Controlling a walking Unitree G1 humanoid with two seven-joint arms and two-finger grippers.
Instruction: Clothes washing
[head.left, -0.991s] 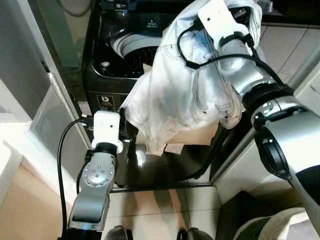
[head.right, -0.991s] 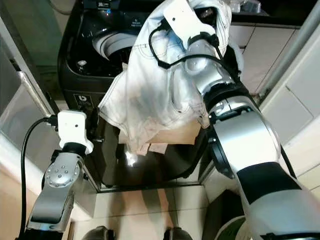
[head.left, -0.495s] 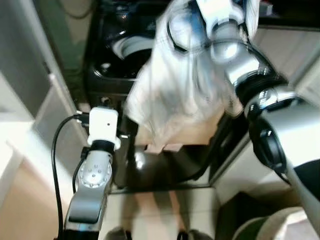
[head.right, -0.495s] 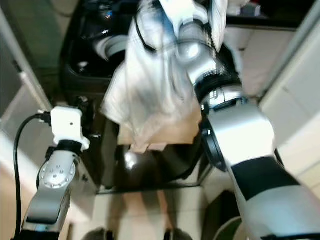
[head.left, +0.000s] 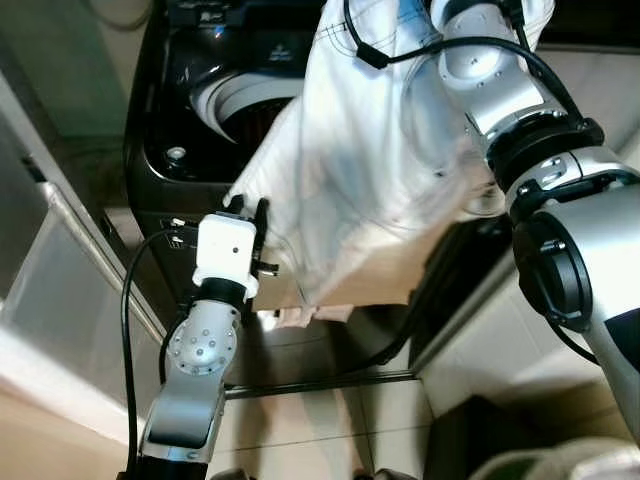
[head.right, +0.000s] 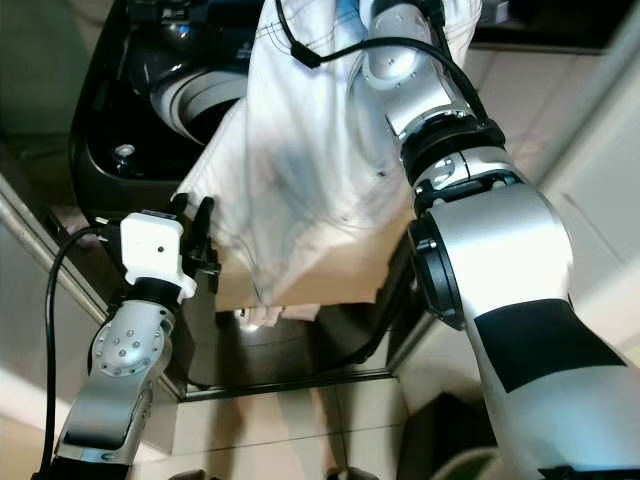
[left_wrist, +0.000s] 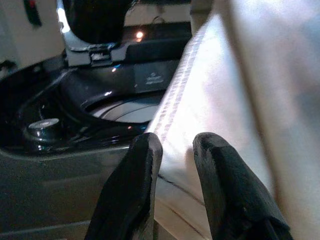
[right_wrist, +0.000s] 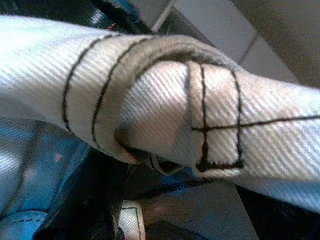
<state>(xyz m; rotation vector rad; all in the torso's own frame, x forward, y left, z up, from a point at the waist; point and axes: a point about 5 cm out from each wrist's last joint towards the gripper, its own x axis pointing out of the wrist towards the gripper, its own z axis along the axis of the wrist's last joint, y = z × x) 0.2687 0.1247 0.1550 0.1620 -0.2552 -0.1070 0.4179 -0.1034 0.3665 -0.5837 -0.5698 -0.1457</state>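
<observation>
- Loading stage, unfinished: white garment (head.left: 380, 150) hangs in the air over the front edge of the washing machine (head.left: 175, 110), not yet inside the drum (head.left: 235, 100); the lid appears open.
- Right gripper (right_wrist: 115, 150): raised high above the machine, jaws clenched on a bunched fold of the garment, which hangs down below the right arm (head.left: 490, 80).
- Left gripper (left_wrist: 172, 150): low beside the cloth's hanging hem, jaws parted, a stitched seam lying between the fingers (left_wrist: 135, 190); not closed on it.
- Remaining, by judgement: carry the cloth over the opening, drop it in, gather the trailing hem.
- Garment: heavy white twill, diagonal weave, dark contrast stitching, thick folded seams; likely stiff and bulky.
- Machine: glossy black casing, pale round drum rim, small round knob (head.left: 177, 154).
- Floor (head.left: 330, 420): pale tiles.
</observation>
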